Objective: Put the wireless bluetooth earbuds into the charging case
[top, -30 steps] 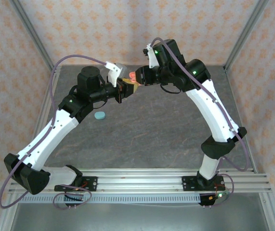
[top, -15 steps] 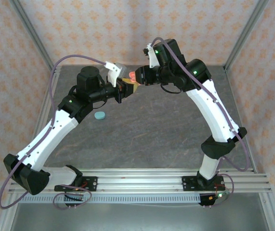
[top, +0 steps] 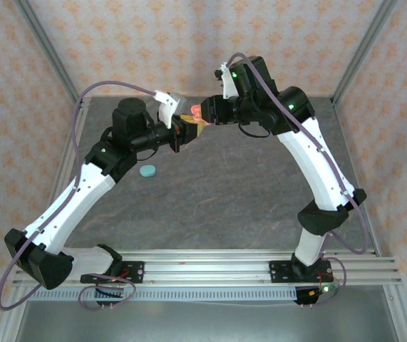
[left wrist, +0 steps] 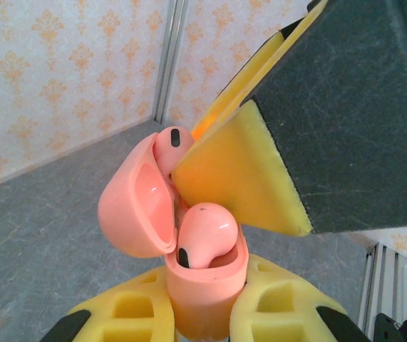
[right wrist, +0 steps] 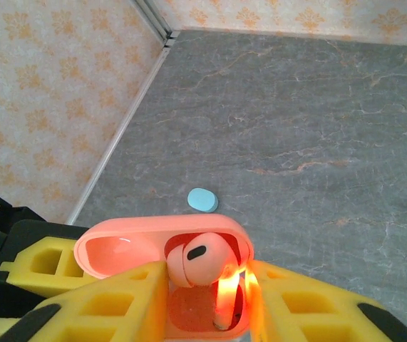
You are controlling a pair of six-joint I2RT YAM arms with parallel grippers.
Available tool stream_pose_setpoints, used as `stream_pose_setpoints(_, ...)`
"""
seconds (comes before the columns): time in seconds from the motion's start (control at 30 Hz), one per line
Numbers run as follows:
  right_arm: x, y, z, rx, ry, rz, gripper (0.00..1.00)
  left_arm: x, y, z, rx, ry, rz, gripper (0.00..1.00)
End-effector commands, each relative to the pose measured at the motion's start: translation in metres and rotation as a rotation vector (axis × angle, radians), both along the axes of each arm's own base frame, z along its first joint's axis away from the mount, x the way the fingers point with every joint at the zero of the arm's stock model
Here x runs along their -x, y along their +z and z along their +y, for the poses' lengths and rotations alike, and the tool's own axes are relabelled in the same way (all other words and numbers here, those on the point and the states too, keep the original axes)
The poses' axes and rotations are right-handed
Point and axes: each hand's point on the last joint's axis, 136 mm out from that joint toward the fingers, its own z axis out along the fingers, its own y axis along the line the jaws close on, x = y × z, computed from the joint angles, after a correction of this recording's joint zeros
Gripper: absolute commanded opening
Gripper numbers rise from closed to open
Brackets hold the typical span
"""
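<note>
Hovering above the far table [top: 224, 192], the left gripper [left wrist: 203, 308] clamps an open salmon-pink charging case [left wrist: 128, 214], one earbud [left wrist: 204, 234] seated inside, while the right gripper [right wrist: 207, 278] pinches a second earbud [left wrist: 166, 149] at its mouth.

Second pink earbud [left wrist: 167, 144] — mostly hidden, it seems, behind right fingers [left wrist: 239, 178]

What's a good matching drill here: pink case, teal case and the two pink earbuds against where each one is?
Things:
1. pink case
2. teal case
3. lower pink earbud
4. upper pink earbud

Places:
A. between the right end effector fingers, at the case mouth
B. lying on the table
C. seated in the case
D. lid open, clamped by the left end effector

Pairs: 1-D, 2-B, 3-C, 4-A
</note>
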Motion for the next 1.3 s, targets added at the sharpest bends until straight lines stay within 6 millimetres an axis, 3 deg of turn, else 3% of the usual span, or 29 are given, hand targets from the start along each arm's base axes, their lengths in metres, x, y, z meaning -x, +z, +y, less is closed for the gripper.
stream_pose_setpoints(0.0,0.005,0.003,-0.001,-0.028,0.0,0.032,0.34,0.015,0.038,0.001,0.066,-0.032,-0.107,0.0)
stream_pose_setpoints(0.63,0.006,0.014,-0.005,-0.156,-0.034,0.017,0.34,0.016,0.041,0.003,0.074,-0.024,-0.114,0.0)
stream_pose_setpoints(1.27,0.008,0.034,-0.002,-0.216,-0.02,-0.009,0.43,0.013,0.042,0.001,0.077,-0.029,-0.124,0.0)
